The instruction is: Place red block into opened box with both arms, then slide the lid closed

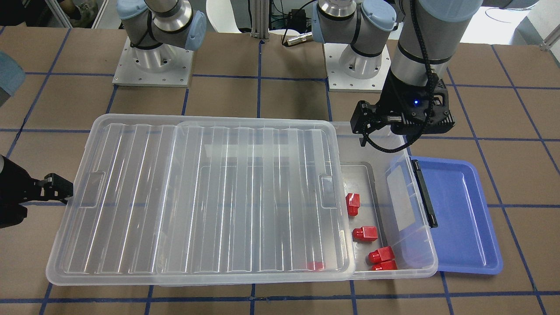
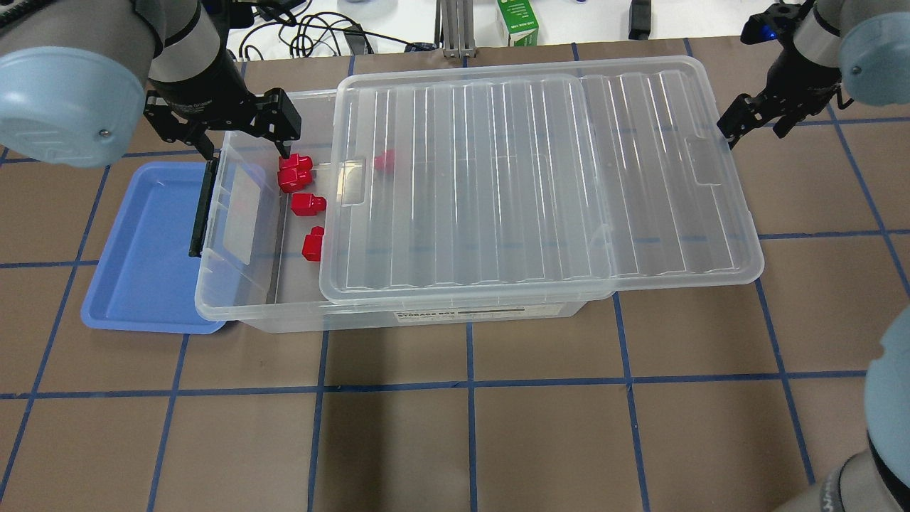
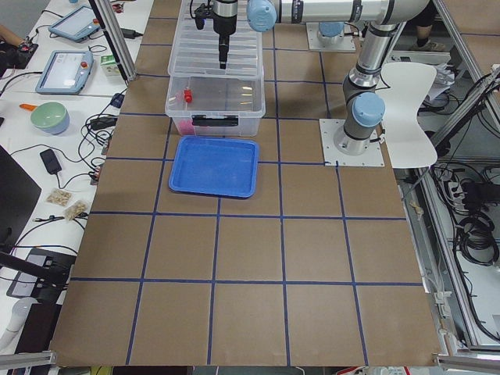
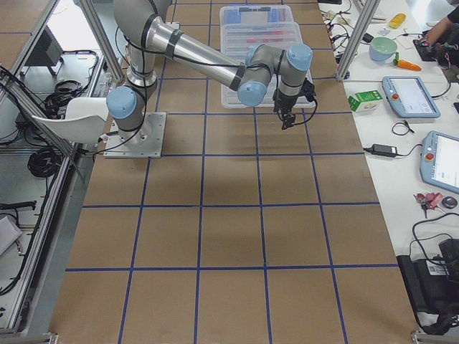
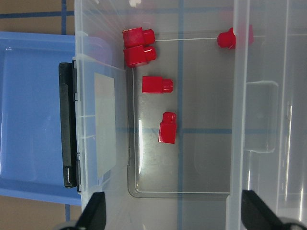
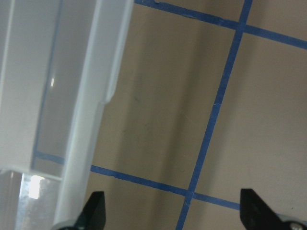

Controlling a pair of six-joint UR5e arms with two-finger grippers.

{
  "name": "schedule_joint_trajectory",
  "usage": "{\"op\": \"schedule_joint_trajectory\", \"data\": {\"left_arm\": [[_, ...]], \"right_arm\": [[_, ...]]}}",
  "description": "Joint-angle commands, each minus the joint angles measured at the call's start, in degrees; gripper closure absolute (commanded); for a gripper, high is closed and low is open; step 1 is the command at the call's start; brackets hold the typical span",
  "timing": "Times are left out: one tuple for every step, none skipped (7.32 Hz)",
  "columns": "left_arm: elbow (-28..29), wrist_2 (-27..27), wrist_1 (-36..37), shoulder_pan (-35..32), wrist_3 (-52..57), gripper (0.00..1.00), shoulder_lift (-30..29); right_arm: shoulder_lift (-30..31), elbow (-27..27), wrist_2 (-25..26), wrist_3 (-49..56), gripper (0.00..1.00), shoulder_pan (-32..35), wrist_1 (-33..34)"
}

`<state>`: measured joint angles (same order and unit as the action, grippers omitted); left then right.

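The clear box (image 2: 426, 317) lies across the table, and the ribbed lid (image 2: 540, 178) rests on it, shifted toward my right so the box's left end is uncovered. Several red blocks (image 2: 308, 204) lie on the box floor in that uncovered end (image 5: 157, 84), and one more (image 2: 384, 160) shows through the lid. My left gripper (image 2: 245, 146) hangs open and empty above the uncovered end, its fingertips (image 5: 94, 211) spread wide. My right gripper (image 2: 755, 130) is open and empty just off the lid's far right end (image 6: 86, 110), and I cannot tell if it touches.
An empty blue tray (image 2: 142, 256) lies against the box's left short end, by the black bar (image 2: 202, 206). A green carton (image 2: 522, 25) and cables sit beyond the table's back edge. Both arm bases (image 1: 151, 61) stand on the robot's side.
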<state>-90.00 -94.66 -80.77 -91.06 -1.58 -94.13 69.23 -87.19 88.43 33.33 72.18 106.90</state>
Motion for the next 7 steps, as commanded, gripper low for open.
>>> {"op": "schedule_joint_trajectory", "data": {"left_arm": [[-0.1, 0.1, 0.0, 0.0, -0.1, 0.00, 0.0], [-0.1, 0.1, 0.1, 0.0, 0.0, 0.00, 0.0], [-0.1, 0.1, 0.1, 0.0, -0.1, 0.00, 0.0], [-0.1, 0.1, 0.1, 0.0, -0.1, 0.00, 0.0], [-0.1, 0.1, 0.2, 0.0, -0.1, 0.00, 0.0], [-0.1, 0.0, 0.2, 0.0, -0.1, 0.00, 0.0], [-0.1, 0.0, 0.2, 0.0, -0.1, 0.00, 0.0]], "right_arm": [[-0.8, 0.0, 0.0, 0.2, 0.00, 0.4, 0.0], [-1.0, 0.0, 0.0, 0.1, 0.00, 0.8, 0.0], [-1.1, 0.1, 0.0, -0.4, 0.00, 1.6, 0.0], [-1.1, 0.1, 0.0, -0.6, 0.00, 2.1, 0.0], [-0.9, 0.1, 0.0, -0.6, 0.00, 2.1, 0.0], [-0.8, 0.9, 0.1, -0.6, 0.00, 2.2, -0.3], [-0.8, 2.6, 0.2, -0.6, 0.00, 2.2, -1.1]]}}
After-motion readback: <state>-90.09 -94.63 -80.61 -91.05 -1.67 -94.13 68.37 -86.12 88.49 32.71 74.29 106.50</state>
